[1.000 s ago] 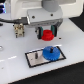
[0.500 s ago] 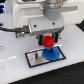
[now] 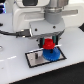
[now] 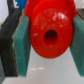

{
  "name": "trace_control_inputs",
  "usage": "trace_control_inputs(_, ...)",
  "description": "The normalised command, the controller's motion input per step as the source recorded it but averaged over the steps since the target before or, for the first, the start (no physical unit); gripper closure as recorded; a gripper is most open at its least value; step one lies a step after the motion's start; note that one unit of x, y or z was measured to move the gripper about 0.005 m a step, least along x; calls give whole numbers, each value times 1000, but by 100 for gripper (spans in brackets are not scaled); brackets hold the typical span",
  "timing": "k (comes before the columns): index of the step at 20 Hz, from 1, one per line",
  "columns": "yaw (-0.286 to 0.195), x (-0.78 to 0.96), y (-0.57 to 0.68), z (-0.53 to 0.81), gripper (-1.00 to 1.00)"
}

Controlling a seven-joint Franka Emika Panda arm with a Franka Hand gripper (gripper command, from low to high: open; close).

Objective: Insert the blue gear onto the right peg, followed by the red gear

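The gripper (image 3: 48,41) was clenched on the red gear (image 3: 48,45), one teal pad (image 4: 22,42) pressed against each side of it. In the wrist view the red gear (image 4: 50,31) filled the gap between the jaws: a glossy, bright red round piece with a dark central hole and a rounded rim, lit with a soft highlight near its upper edge. The fingers (image 4: 10,47) behind the pads were dark grey.

In the exterior view the red gear sat between the jaws, directly over the blue gear (image 3: 50,54), which lay below the fingertips. The blue gear was wider, flat and bright blue, its toothed rim showing past the red one on both sides. Whether the two gears touched could not be told. The blue gear lay on a grey base plate (image 3: 35,60) with a dark border, on a white table (image 3: 15,72).
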Motion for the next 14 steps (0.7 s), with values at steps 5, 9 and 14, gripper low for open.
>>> trace_control_inputs(5,0,485,73,341,100)
trace_control_inputs(9,0,546,96,281,100)
trace_control_inputs(14,0,521,137,361,100)
